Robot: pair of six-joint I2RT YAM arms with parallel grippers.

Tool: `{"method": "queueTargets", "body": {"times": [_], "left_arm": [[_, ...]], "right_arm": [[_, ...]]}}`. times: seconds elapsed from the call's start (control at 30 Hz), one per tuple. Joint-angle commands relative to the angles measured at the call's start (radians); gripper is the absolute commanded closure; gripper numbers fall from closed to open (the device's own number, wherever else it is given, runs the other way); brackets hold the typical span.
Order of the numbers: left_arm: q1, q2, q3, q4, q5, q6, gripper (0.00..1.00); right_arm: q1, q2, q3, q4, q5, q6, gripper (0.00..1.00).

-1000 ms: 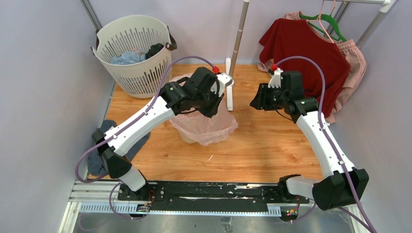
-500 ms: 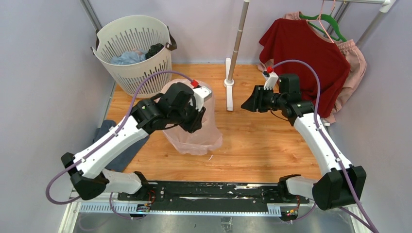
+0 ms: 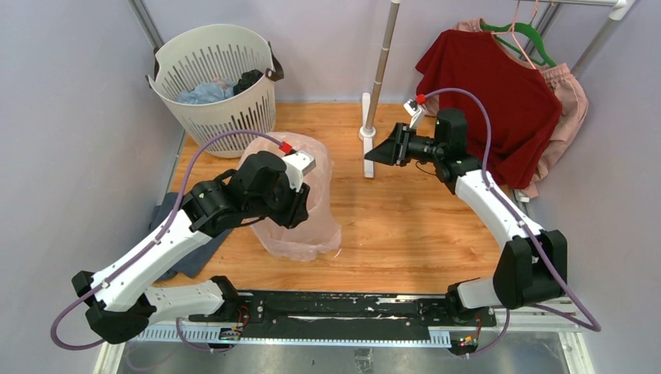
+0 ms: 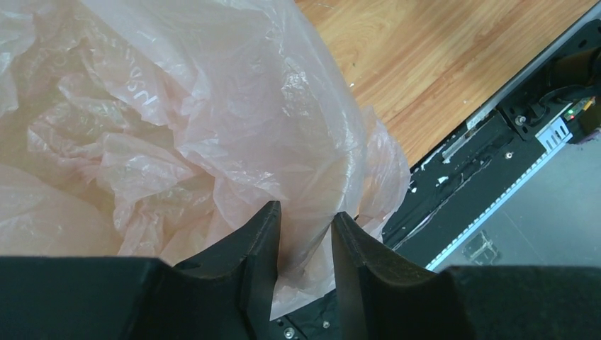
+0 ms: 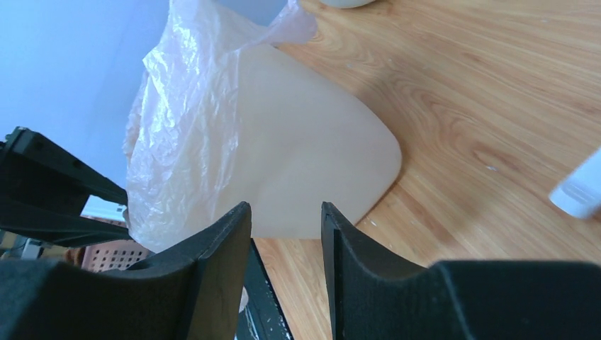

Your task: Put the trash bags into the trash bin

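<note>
The pale-pink trash bag (image 3: 316, 195) is draped over the cream trash bin, whose smooth wall (image 5: 319, 163) shows bare in the right wrist view. From above, the bin is covered by the film. My left gripper (image 3: 294, 212) sits at the bag's near right side. Its jaws stand apart with a loose fold of the bag (image 4: 212, 106) between them (image 4: 305, 214). My right gripper (image 3: 372, 153) hovers to the right of the bin, open and empty, pointing at it (image 5: 285, 207). The bag (image 5: 177, 142) hangs crinkled down the bin's near side.
A round white slotted basket (image 3: 214, 78) holding clothes stands at the back left. A white pole on its stand (image 3: 368, 132) rises close to my right gripper. A red shirt (image 3: 487, 86) hangs at the back right. Blue-grey cloth (image 3: 183, 241) lies under my left arm. The black rail (image 3: 335, 308) runs along the near edge.
My left arm drew back toward the near left and the bagged bin shifted left with it. The left jaws widened. My right gripper moved left and farther back, toward the pole.
</note>
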Motion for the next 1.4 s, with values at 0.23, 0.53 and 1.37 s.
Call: {"method": "queueTargets", "body": {"times": [0.23,0.53,1.37], "left_arm": [[0.004,0.100,0.022,-0.078,0.004,0.044,0.65],[0.005,0.141,0.116,-0.102,-0.031,0.102,0.41],[0.128,0.545,0.616,-0.174,-0.123,0.072,0.39]], "right_arm": [[0.118,0.157,0.007,0.394,-0.132,0.228,0.37],[0.139,0.249,-0.017,0.598,-0.129,0.382,0.29],[0.107,0.152,0.001,0.238,-0.080,0.175,0.28]]}}
